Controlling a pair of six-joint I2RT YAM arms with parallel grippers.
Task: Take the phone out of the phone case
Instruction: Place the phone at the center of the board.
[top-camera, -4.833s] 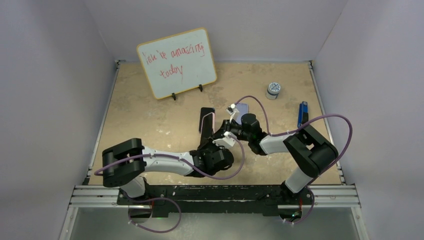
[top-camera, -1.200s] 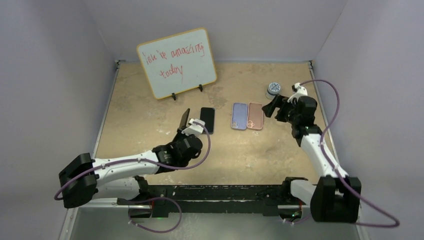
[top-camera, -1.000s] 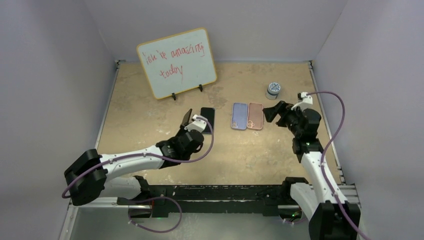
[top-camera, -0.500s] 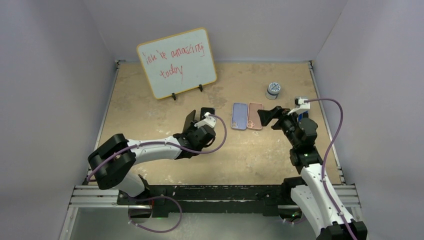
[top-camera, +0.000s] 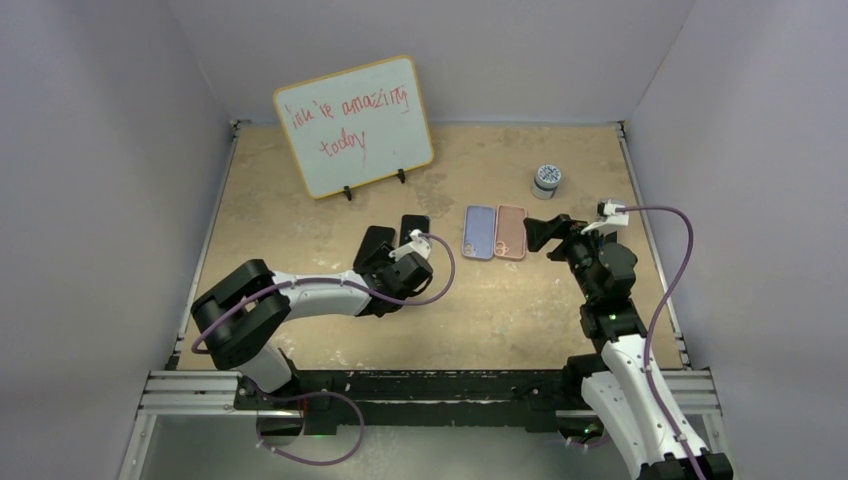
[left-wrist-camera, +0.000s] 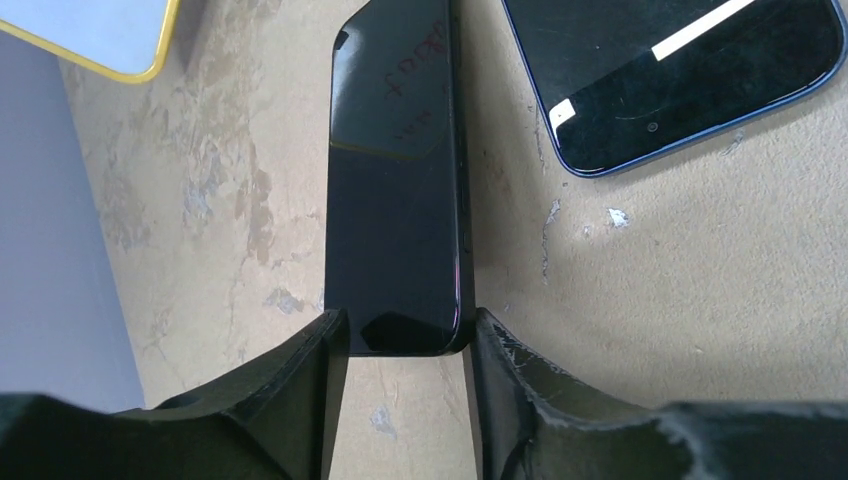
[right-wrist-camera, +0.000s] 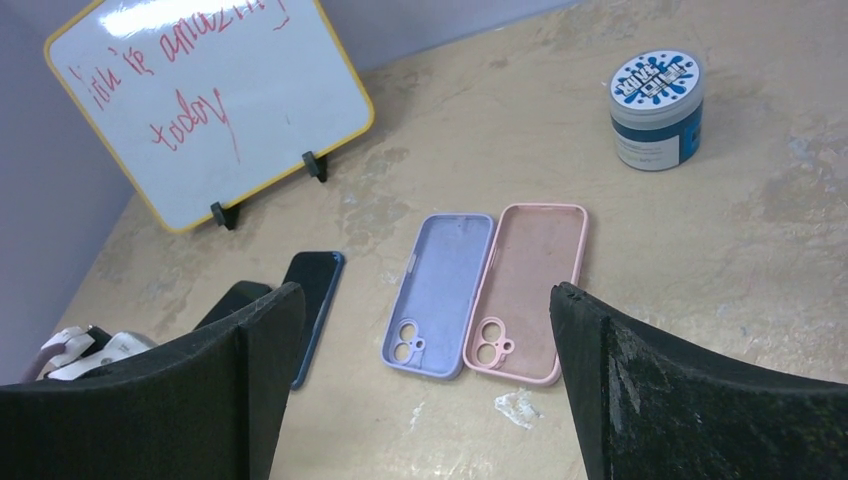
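A tan tabletop, mottled with paler scuffs and darker stains, forms the floor of a three-sided booth. The left wall, far wall and right wall are plain, pale lavender-white. Thin metal edge strips line the tabletop's sides, and a slotted aluminium rail runs along its near edge. The light is soft and even, with faint shadows.

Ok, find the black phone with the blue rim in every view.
Top external: black phone with the blue rim, centre, left of the lilac phone case.
Left wrist: top right corner, right of the plain black phone by the left gripper.
Right wrist: lower left of centre, left of the lilac case.
Shared landmark: yellow-framed whiteboard, upper left in all three.
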